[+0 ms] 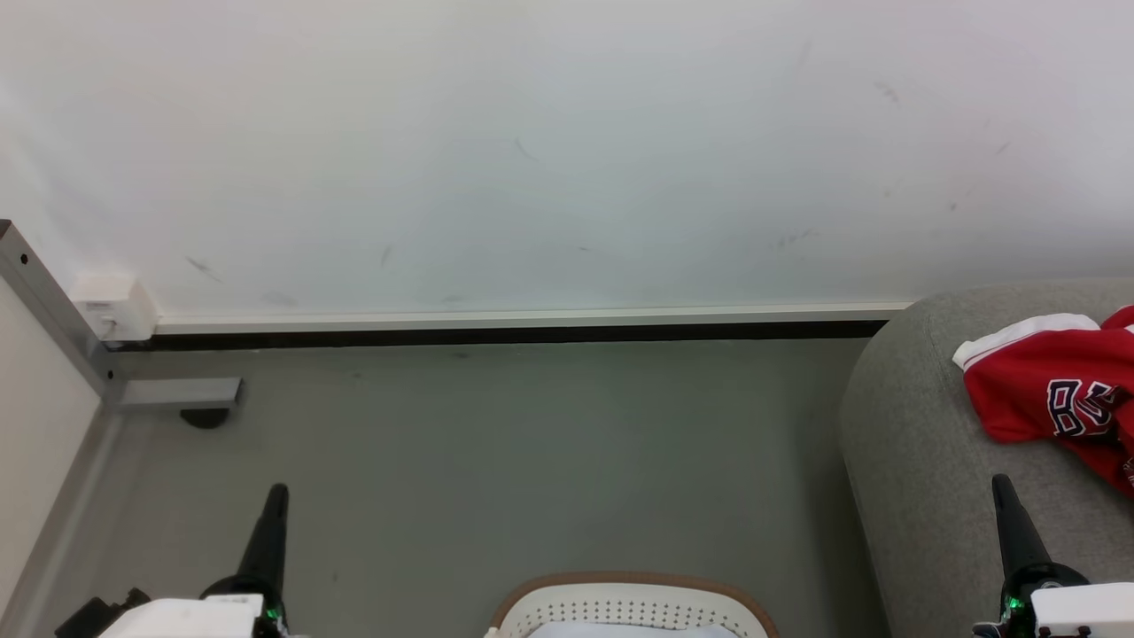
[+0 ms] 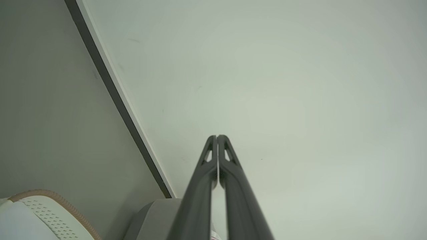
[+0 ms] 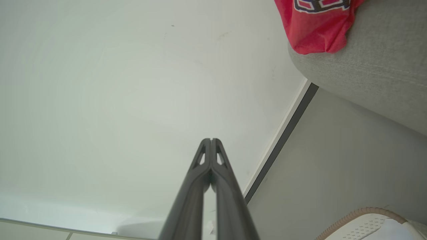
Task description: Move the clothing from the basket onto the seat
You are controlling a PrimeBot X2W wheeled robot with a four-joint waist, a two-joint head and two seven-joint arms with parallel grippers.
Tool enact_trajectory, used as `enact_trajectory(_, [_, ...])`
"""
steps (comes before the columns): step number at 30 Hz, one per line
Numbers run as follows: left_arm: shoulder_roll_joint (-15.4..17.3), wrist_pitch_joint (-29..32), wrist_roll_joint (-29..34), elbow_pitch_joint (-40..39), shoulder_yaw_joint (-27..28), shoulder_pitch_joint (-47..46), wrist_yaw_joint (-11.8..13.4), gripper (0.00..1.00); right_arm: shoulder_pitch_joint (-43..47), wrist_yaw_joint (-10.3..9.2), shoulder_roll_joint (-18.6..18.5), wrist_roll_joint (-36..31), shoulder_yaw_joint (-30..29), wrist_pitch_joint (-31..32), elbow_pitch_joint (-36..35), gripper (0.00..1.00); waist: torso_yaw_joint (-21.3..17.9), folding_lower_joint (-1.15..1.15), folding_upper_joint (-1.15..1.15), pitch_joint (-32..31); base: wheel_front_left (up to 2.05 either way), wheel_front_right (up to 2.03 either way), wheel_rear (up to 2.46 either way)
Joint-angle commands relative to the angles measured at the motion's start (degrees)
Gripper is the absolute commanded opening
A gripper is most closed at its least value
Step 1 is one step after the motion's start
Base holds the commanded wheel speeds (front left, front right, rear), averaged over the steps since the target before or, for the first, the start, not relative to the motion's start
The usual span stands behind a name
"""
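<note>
A crumpled red jersey [image 1: 1054, 394] lies on the grey seat [image 1: 912, 461] near its rounded corner. It stretches from a white-striped hem at the wall side down toward the robot's right, and the part in view lies inside the seat's edge. Its dark, white-outlined block lettering shows a "B"; the rest is folded out of reading. The oval basket [image 1: 633, 604] sits on the floor [image 1: 532, 443], long axis across, with its white liner showing. The left fingers [image 1: 276, 498] and right fingers [image 1: 1002, 489] are pressed together and hold nothing.
</note>
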Motion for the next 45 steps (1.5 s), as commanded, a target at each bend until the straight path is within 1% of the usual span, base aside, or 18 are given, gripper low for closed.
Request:
enact_trajectory(1, [0.19, 0.40, -1.61, -0.17, 0.42, -0.93, 0.07, 0.00, -1.15, -0.09, -0.31, 1.38, -0.48, 0.18, -0.34, 0.00, 0.03, 0.00, 0.00, 0.02, 0.00, 0.00, 0.00])
enact_trajectory(28, [-0.02, 3.29, -12.07, 0.30, 1.16, -2.29, 0.34, 0.00, -1.18, -0.12, -0.35, 11.39, -2.39, 2.79, -0.69, 0.00, 0.68, 0.00, 0.00, 0.43, 0.00, 0.00, 0.00])
enact_trajectory(45, [-0.02, 3.32, -11.91, 0.29, 1.15, -2.25, 0.34, 0.00, -1.14, -0.12, -0.44, 11.46, -2.21, 2.71, -0.69, 0.00, 0.69, 0.00, 0.00, 0.43, 0.00, 0.00, 0.00])
